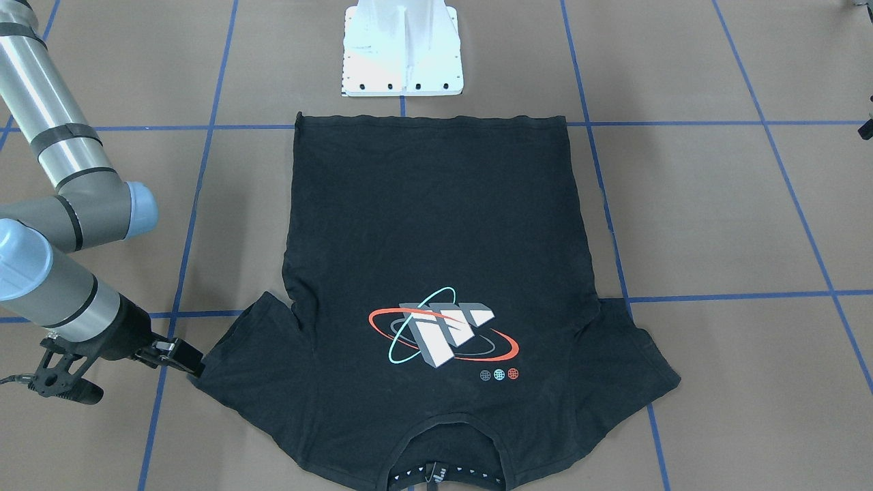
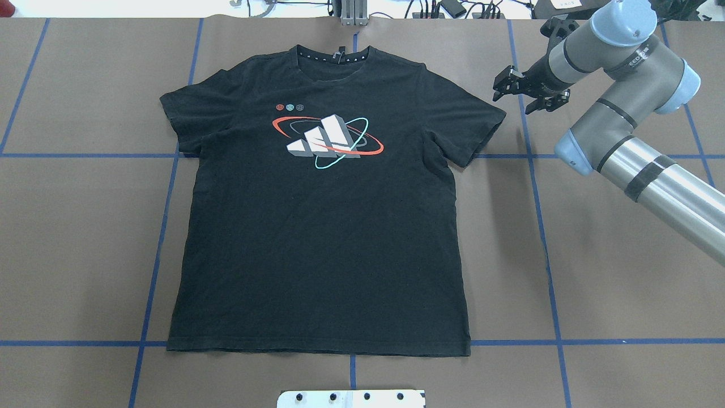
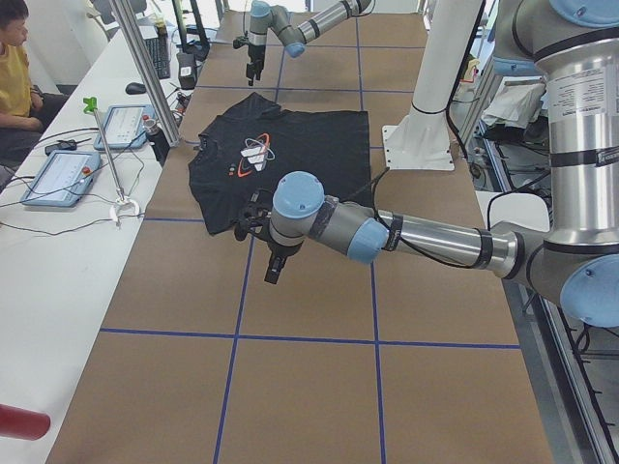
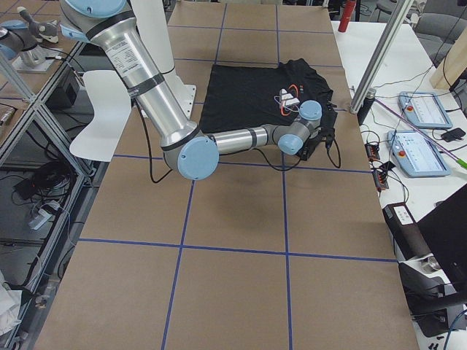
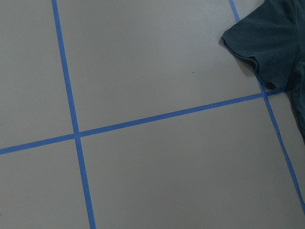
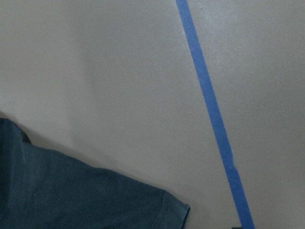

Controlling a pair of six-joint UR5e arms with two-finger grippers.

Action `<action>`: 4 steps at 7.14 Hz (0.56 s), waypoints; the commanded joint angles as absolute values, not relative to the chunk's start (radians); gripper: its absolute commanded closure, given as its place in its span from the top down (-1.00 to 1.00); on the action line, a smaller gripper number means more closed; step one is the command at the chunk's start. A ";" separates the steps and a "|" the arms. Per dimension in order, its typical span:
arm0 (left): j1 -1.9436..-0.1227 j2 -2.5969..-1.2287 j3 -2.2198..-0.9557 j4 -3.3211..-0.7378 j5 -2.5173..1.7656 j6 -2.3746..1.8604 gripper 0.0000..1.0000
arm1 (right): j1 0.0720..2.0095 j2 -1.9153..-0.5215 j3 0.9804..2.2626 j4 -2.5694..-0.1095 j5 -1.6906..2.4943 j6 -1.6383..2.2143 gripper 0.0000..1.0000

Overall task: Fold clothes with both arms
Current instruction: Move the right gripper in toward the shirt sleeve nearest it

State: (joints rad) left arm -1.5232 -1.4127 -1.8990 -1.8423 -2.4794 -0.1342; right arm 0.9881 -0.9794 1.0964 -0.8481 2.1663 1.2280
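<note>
The T-shirt (image 2: 317, 238) lies flat on the brown worktop (image 2: 85, 255). Its logo (image 2: 327, 140) faces up, and its collar (image 2: 334, 55) is on the side far from the white base (image 2: 351, 398). Both sleeves are spread out.

We see the right fingers (image 1: 184, 357) low down, just beside the tip of the sleeve (image 2: 473, 122) on the robot's right. We cannot tell if they touch it. From above they look spread apart.

The left fingers (image 3: 274, 269) hang high up, well away from the other sleeve (image 5: 262, 43), off the shirt and over bare worktop. They are wide open.
</note>
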 commanded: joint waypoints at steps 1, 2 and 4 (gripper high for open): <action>-1.523 -1.413 -1.899 -1.844 -2.479 -0.133 1.00 | 0.985 -0.950 1.055 -0.825 2.163 1.230 0.64; -1.523 -1.414 -1.899 -1.844 -2.479 -0.133 1.00 | 0.985 -0.934 1.036 -0.824 2.164 1.224 0.56; -1.523 -1.416 -1.899 -1.845 -2.479 -0.135 1.00 | 0.968 -0.937 1.032 -0.822 2.161 1.212 0.52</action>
State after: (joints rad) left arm -1.5232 -1.4146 -1.8998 -1.8448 -2.4789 -0.1345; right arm 0.9789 -0.9381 1.0369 -0.8232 2.1643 1.2179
